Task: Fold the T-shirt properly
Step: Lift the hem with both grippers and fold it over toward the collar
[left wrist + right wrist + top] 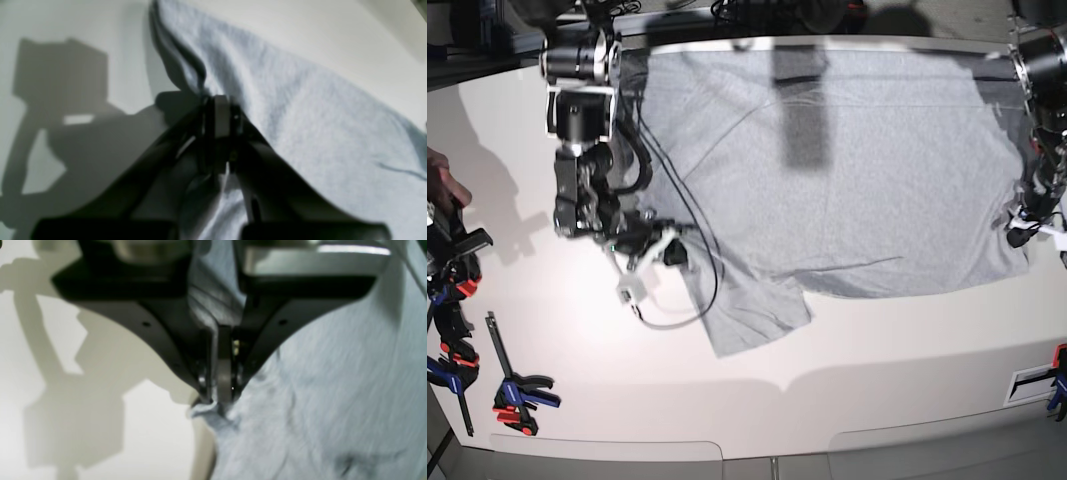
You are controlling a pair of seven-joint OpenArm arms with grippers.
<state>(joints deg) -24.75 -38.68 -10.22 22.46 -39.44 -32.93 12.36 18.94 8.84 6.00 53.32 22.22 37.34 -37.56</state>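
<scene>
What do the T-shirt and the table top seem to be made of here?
T-shirt: looks like soft knit cotton jersey, matte heathered light grey; it creases and drapes where the left gripper pinches it. Table top: smooth, hard white board, probably laminate or painted, with a slight sheen and crisp shadows; the exact material is not visible.

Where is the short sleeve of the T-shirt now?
In the base view, the sleeve lies bottom-centre on the white table, beside the right end effector.
</scene>
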